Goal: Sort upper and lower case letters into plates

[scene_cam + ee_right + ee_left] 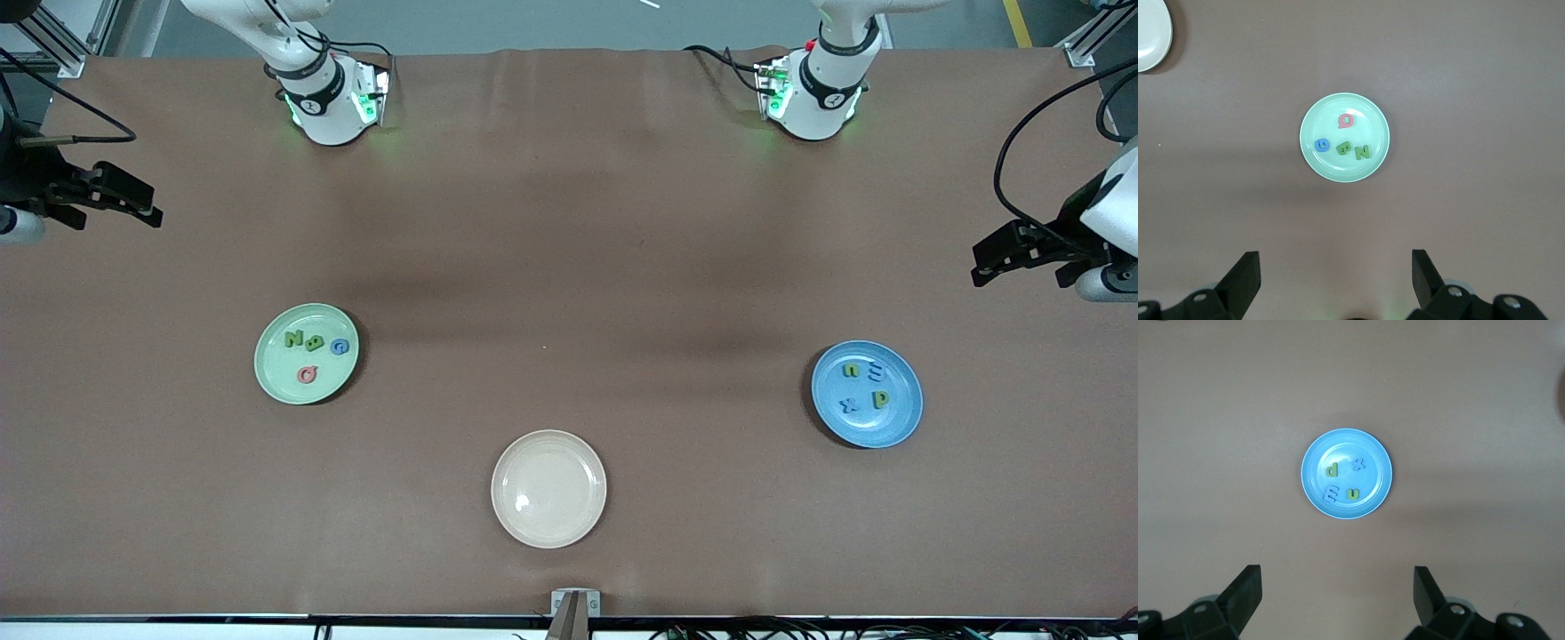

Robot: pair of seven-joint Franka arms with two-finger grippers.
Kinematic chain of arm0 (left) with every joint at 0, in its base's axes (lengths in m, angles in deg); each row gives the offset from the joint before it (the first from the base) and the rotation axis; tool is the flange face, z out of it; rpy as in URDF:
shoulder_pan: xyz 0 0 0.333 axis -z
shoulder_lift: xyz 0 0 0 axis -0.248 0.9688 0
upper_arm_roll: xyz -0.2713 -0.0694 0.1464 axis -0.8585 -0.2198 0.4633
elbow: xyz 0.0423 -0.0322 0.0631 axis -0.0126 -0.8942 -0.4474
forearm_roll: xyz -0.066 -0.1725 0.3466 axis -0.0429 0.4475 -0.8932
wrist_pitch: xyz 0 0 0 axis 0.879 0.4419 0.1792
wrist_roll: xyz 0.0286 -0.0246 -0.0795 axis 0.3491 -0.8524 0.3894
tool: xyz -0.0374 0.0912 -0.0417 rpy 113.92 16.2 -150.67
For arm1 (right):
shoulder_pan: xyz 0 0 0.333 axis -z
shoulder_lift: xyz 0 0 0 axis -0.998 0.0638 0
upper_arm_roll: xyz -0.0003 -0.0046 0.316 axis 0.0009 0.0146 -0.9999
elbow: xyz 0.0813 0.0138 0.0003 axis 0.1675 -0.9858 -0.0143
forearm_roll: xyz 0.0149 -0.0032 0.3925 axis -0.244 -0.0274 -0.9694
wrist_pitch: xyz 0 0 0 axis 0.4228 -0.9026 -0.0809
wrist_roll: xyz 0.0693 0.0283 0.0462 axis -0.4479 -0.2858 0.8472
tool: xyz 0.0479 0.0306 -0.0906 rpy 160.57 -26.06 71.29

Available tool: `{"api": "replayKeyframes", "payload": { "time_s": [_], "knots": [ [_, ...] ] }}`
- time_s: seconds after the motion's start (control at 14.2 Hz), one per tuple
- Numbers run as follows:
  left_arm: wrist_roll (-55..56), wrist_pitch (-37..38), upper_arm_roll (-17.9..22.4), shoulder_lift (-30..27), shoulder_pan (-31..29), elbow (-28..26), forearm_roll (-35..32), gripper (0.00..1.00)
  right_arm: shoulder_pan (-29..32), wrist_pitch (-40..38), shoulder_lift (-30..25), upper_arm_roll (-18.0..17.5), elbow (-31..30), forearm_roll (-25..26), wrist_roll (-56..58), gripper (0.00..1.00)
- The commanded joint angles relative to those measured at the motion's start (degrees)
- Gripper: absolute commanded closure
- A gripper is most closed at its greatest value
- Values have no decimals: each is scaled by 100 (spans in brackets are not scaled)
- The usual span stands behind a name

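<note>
The mint green plate (277, 373) lies toward the right arm's end of the table. It holds a green N (293, 339), a green B (315, 344), a blue G (340, 347) and a pink Q (308, 374). The blue plate (876, 433) toward the left arm's end holds n (851, 371), m (875, 370), x (851, 405) and p (880, 399). My right gripper (153, 206) hangs open and empty high over its end of the table, looking down on the mint plate (1338, 171). My left gripper (978, 267) hangs open and empty likewise, above the blue plate (1347, 443).
A cream-beige plate (548, 524) with nothing in it sits nearest the front camera, midway between the two other plates. A brown cloth (569, 267) covers the table. Both arm bases (333, 107) stand along the edge farthest from the camera.
</note>
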Motion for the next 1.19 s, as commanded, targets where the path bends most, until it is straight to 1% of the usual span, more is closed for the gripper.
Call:
{"api": "replayKeyframes", "payload": {
  "time_s": [0.0,0.56,1.12],
  "knots": [
    [70,47,30,-73,42,6,-25,0,18,83,-213,1,-228,45,77,0],
    [70,38,56,-73,86,-3,-42,0,18,91,-205,1,-228,45,86,0],
    [70,-6,47,-248,51,-82,2,0,18,83,-205,1,-237,45,86,0]
  ]
}}
